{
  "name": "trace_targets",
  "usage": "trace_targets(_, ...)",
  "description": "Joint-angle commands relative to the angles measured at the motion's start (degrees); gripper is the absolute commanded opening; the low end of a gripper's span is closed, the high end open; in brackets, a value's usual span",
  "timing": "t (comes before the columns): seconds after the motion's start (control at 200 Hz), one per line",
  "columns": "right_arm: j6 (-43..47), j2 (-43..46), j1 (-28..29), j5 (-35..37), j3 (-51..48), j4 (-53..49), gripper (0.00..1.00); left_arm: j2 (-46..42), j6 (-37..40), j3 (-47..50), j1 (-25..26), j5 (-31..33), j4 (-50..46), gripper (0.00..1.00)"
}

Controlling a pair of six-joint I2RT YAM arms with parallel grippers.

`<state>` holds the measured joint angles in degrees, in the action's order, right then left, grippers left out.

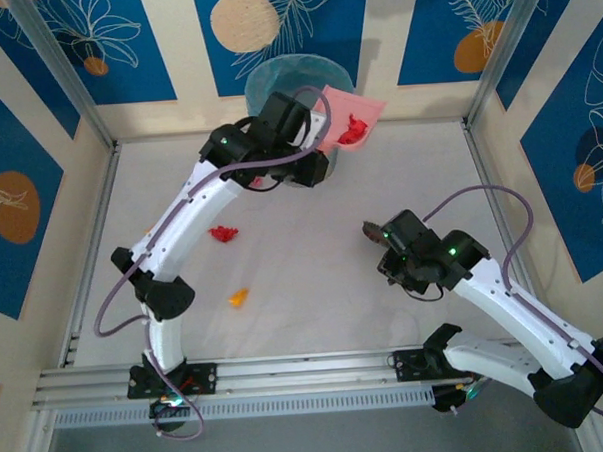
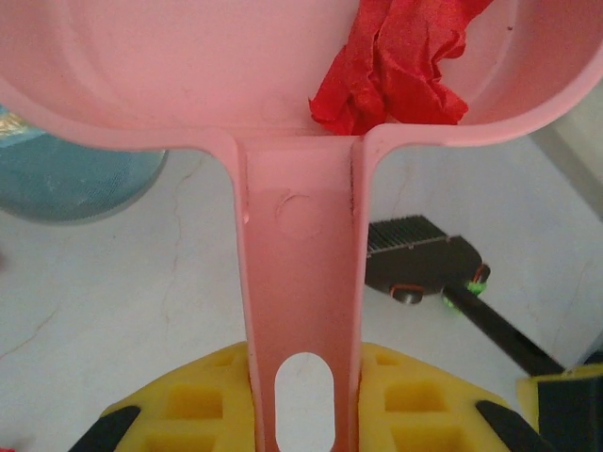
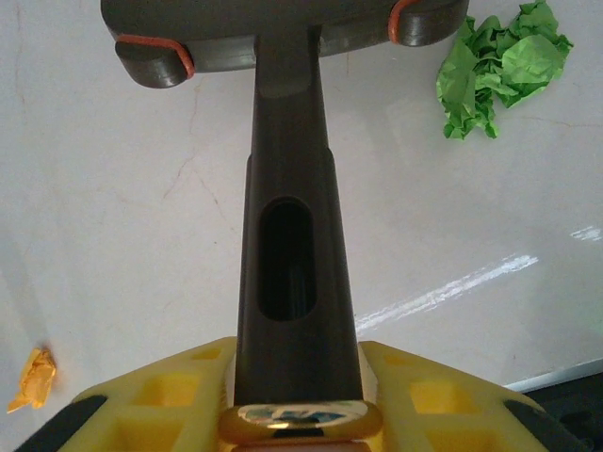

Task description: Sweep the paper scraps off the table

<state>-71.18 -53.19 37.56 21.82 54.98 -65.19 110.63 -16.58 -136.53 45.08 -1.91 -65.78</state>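
The left end effector is clenched on the handle of the one pink dustpan, with a yellow finger pressed to each side of the stem. It holds the pan at the far edge of the desk, just beside the single teal bin. A red wad lies inside the pan, right where the handle joins the bowl. It is cut off by the top of the wrist view, so I cannot tell whether it is one wad or several bunched together.

The right end effector is likewise clenched, grasping the handle of the one dark brush. The brush head is cropped at the top of that view, and its bristles are hard to make out.

Of the paper scraps I count five. One is the red wad in the pan. The other four are loose on the desk:
- A green scrap lies beside the brush head and off to its right, not touching it.
- An orange scrap lies between the two arms towards the near rail, well apart from the right end effector. In the right wrist view it is wholly in view near the left edge.
- A second red scrap lies beside the left forearm, well short of the left end effector, and a third lies partly under that arm.
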Motion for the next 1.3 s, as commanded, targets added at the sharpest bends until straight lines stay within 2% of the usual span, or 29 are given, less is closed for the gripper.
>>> trace_targets(0.0,-1.5,1.4,0.5,1.4,0.5,-0.8,0.00,2.4,-4.5,-3.4,-2.4,-5.2,1.6,0.00)
trace_targets(0.26,0.2,1.4,0.5,0.8,1.1,-0.1,0.00,7.2,-14.1,-6.9,-8.3,-13.7,7.7,0.00)
trace_targets(0.505,0.6,3.5,0.5,1.9,-0.3,0.0,0.00,10.9,-25.3,-8.2,-12.6,-25.2,17.0,0.00)
trace_targets(1.0,-3.4,9.3,0.6,1.7,-4.3,-1.1,0.00,13.4,-38.1,-9.2,-15.2,-34.5,27.5,0.00)
trace_targets(1.295,-4.0,11.0,1.1,1.8,-4.4,-1.2,0.00,11.1,-51.2,-1.6,-17.1,-39.5,43.3,0.00)
